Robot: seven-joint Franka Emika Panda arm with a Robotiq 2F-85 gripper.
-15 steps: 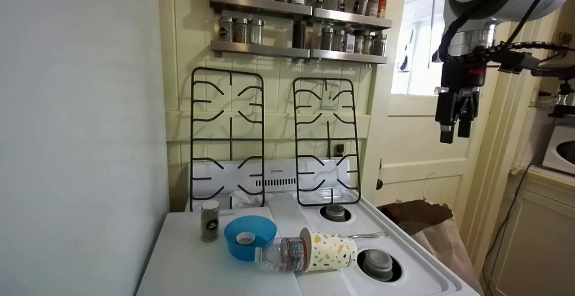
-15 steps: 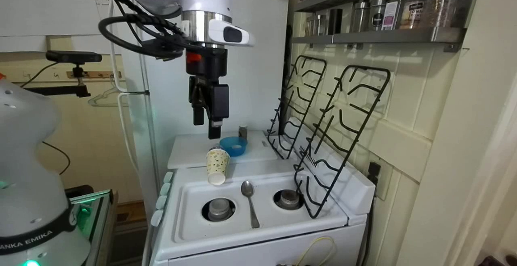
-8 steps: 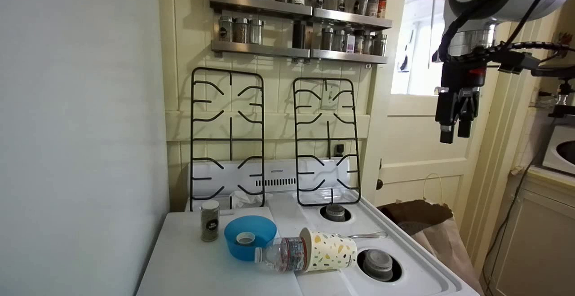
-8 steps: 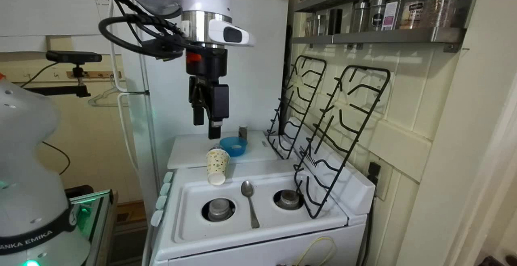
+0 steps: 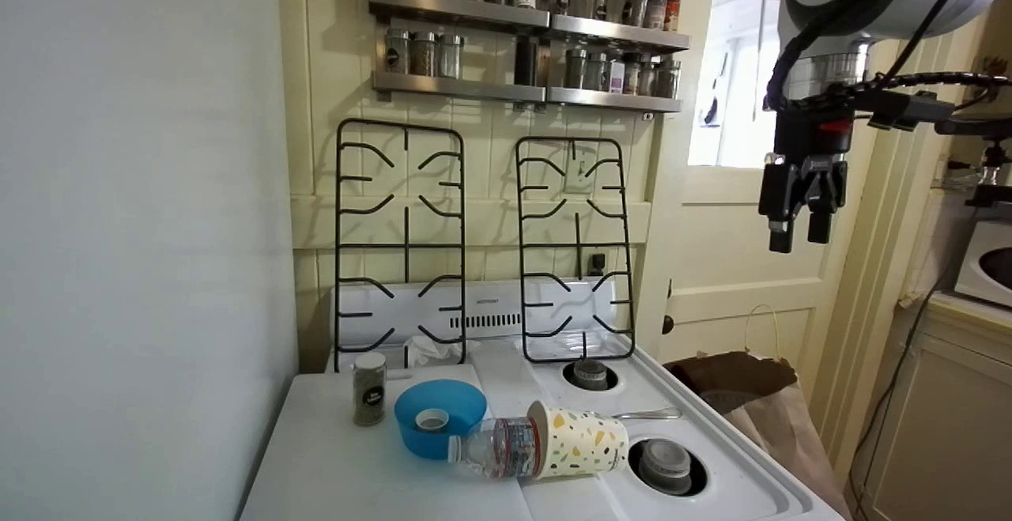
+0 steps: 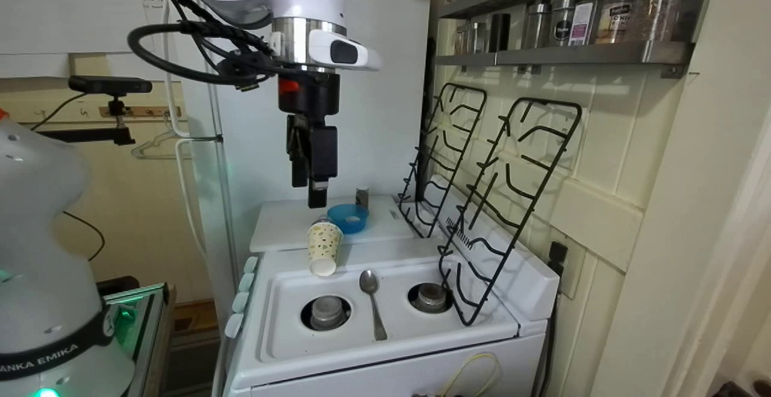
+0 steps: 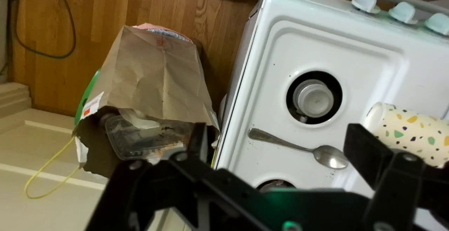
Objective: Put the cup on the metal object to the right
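Hanging well above the stovetop [image 7: 361, 62], the gripper [image 5: 800, 235] has its jaws spread wide apart. The speckled cream cup [image 5: 583, 443] is way down below and off to one side of that gap: in the wrist view it sits past the finger [image 7: 363, 150] on the right, which overlaps a bit of it, and the view's edge cuts it off too. Showing between the fingers is the spoon [image 7: 305, 149], with the silver front burner [image 7: 313, 99] near it.

Cup's lying on its side, base toward that burner, near but apart, with a strip of white enamel between. Its mouth meets the bottom end of a clear plastic bottle [image 5: 500, 450]; can't tell how far the bottle goes in, if at all.

Edges-wise, the bottle end is the crowded one: blue bowl [image 5: 415, 438] just beside it, spice jar [image 5: 369, 390] next to that. Spoon lies between the front burner and the back burner [image 6: 431, 297]. Knobs [image 6: 240, 302] line the front edge, and past the side edge a brown paper bag [image 7: 161, 73] sits lower down. Two black grates [image 5: 407, 245] lean at the back wall [image 5: 490, 228], and a tall fridge [image 6: 382, 108] closes off the side opposite the bag. Widest stretch of plain white is the flat panel [image 5: 364, 473] under the bowl and jar.
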